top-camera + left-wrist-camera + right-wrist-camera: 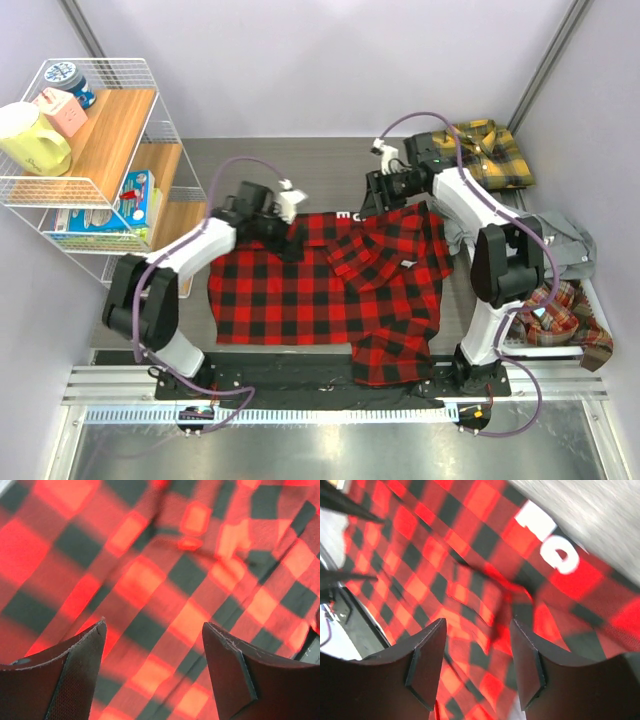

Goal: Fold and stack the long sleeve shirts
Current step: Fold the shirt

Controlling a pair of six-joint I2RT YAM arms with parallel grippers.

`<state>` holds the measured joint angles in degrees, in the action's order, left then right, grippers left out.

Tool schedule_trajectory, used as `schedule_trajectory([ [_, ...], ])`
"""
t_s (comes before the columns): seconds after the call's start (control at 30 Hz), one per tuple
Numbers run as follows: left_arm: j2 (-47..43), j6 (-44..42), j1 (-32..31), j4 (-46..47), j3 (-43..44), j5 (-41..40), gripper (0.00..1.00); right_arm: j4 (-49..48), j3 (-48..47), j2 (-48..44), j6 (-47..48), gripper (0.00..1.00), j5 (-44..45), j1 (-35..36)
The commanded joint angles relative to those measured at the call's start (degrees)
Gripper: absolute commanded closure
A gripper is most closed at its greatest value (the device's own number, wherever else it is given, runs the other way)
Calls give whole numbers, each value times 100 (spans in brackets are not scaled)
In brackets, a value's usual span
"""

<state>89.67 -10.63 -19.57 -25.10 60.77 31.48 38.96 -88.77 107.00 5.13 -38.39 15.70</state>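
Red-and-black check fills both wrist views. My left fingers [75, 680] stand wide apart with nothing between them, close over the cloth at the far edge of the red-and-black shirt [290, 300]. My right fingers [425, 670] are parted too, a little narrower and also empty, above a raised crease just beside the white lettering [547, 540].

The shirt lies spread on the table [300, 165] between the arms. Its right side is doubled over and rumpled, and its near end reaches the dark strip at the table's near edge. To the right lie the yellow plaid shirt [490, 150], the grey shirt [572, 245] and the orange-brown plaid shirt [570, 325].

My worry is the pinch. If I close on that crease, I may catch one layer where I want two, or the reverse. If the two sides rise unevenly, the fold will skew. I think the near end could also drag and pull the whole shirt askew.
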Motion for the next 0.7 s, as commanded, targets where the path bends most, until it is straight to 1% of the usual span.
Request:
schedule_trajectory([
  [0.0, 261, 423, -1378, 1393, 181, -1342, 22, 455, 360, -452, 420, 43, 201, -313],
  [0.03, 305, 39, -1600, 1568, 163, -1608, 23, 472, 421, -461, 367, 46, 200, -401],
  [0.07, 480, -130, -1811, 1787, 180, -1889, 23, 490, 448, -470, 305, 48, 192, -506],
  [0.1, 577, -271, -2153, 1833, 250, -2031, 26, 551, 475, -478, 305, 50, 148, -672],
  [0.17, 806, -571, -2401, 1921, 505, -2295, 29, 647, 562, -478, 314, 53, 113, -779],
  [0.2, 1033, -658, -2611, 2008, 584, -2339, 30, 726, 580, -487, 331, 54, 113, -832],
  [0.27, 1245, -904, -2797, 2097, 742, -2593, 32, 736, 712, -522, 331, 55, 60, -858],
  [0.3, 1490, -975, -2928, 2158, 795, -2682, 32, 727, 756, -522, 314, 55, 60, -867],
  [0.37, 1728, -1089, -3008, 2176, 979, -2927, 33, 736, 853, -522, 322, 55, 77, -894],
  [0.43, 2026, -1160, -3052, 2176, 1068, -3007, 33, 736, 931, -540, 331, 55, 95, -929],
  [0.57, 2300, -1336, -3052, 2176, 1182, -3016, 33, 832, 1020, -540, 472, 55, 147, -990],
  [0.63, 2449, -1292, -3035, 2115, 1323, -3096, 37, 876, 1063, -523, 542, 55, 156, -990],
  [0.67, 2476, -1231, -2974, 1958, 1393, -3096, 41, 929, 1064, -514, 586, 55, 165, -1008],
])
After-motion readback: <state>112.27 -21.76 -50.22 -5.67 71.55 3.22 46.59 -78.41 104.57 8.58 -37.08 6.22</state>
